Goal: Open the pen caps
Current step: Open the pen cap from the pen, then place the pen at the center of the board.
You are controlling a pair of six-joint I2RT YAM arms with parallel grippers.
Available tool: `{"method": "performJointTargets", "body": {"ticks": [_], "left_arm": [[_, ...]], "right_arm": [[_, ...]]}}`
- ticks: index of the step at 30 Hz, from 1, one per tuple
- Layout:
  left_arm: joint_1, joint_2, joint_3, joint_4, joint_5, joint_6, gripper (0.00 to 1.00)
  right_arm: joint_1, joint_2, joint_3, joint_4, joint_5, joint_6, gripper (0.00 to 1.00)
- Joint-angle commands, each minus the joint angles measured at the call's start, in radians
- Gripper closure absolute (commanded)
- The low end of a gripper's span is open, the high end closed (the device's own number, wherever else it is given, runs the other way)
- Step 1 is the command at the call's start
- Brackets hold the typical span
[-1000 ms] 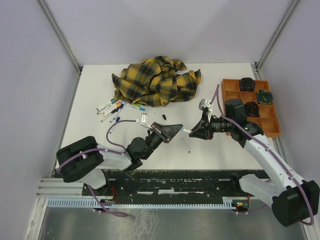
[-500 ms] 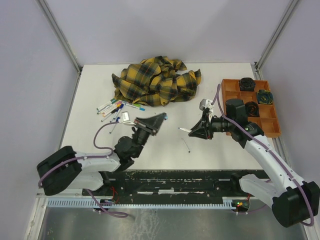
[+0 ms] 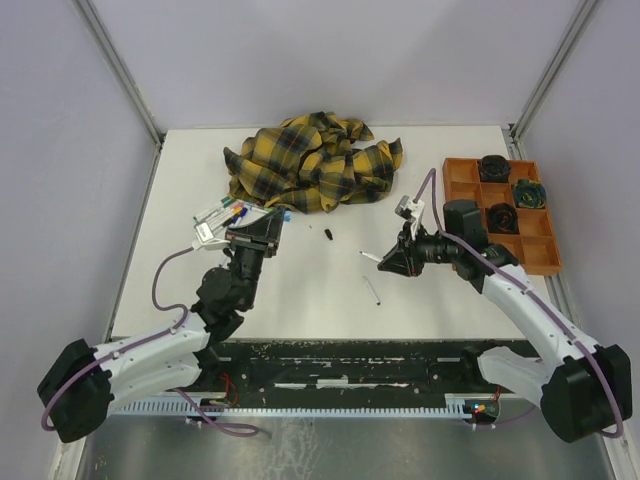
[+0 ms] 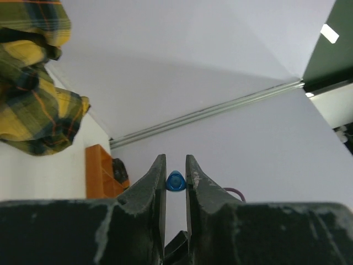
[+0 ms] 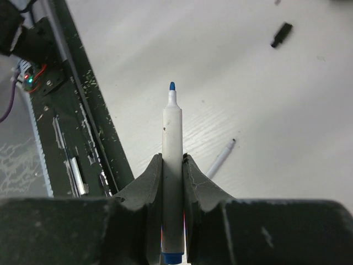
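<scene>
Grippers, two, each closed narrowly on a small item.

Left gripper [image 4: 175,164]: jaws nearly together, with a small blue cap [image 4: 175,181] pinched between the fingertips. It is held clear of the table [image 3: 450,305], over its left part, just beside the pile of pens [image 3: 232,212].

Right gripper [image 5: 172,161]: jaws clamped on the barrel of a white pen [image 5: 172,127]. The pen is uncapped, its blue nib bare and pointing away from the wrist, toward the left arm. It is held above the table, right of centre.

Items lying on the table:
- Black cap [image 3: 328,235], alone, between the two grippers and on the cloth side.
- Loose pen [image 3: 372,290], white, flat, nearer the front edge than the right gripper and apart from it.
- Pile of pens, white barrels with coloured ends, fanned out at the cloth's left front corner.

Plaid cloth [image 3: 315,160]: yellow and black, crumpled, back centre.

Orange tray [image 3: 545,245]: compartmented, at the right edge, with dark round objects [image 3: 492,166] in three compartments.
</scene>
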Motion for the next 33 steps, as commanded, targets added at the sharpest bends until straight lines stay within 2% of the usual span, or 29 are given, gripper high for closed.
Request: {"method": "performJointTargets", "body": {"ticks": [1, 5, 8, 13, 23, 33], "left_arm": [[0.026, -0.088, -0.008, -0.284, 0.003, 0.099, 0.97], [0.030, -0.158, -0.022, -0.423, 0.026, 0.124, 0.97], [0.032, -0.207, -0.065, -0.451, 0.035, 0.119, 0.97], [0.032, -0.294, -0.148, -0.485, 0.033, 0.073, 0.97], [0.032, -0.393, -0.223, -0.531, 0.040, 0.028, 0.97], [0.033, -0.391, -0.231, -0.530, 0.047, 0.006, 0.97]], "right_arm": [[-0.001, 0.064, -0.016, 0.121, 0.224, 0.231, 1.00], [0.013, 0.162, 0.010, 0.097, 0.357, 0.325, 1.00], [0.045, 0.254, 0.040, 0.045, 0.436, 0.338, 1.00], [0.072, 0.387, 0.083, -0.011, 0.479, 0.345, 1.00], [0.081, 0.426, 0.053, 0.058, 0.543, 0.390, 1.00], [0.091, 0.463, 0.058, 0.046, 0.549, 0.380, 0.89]]}}
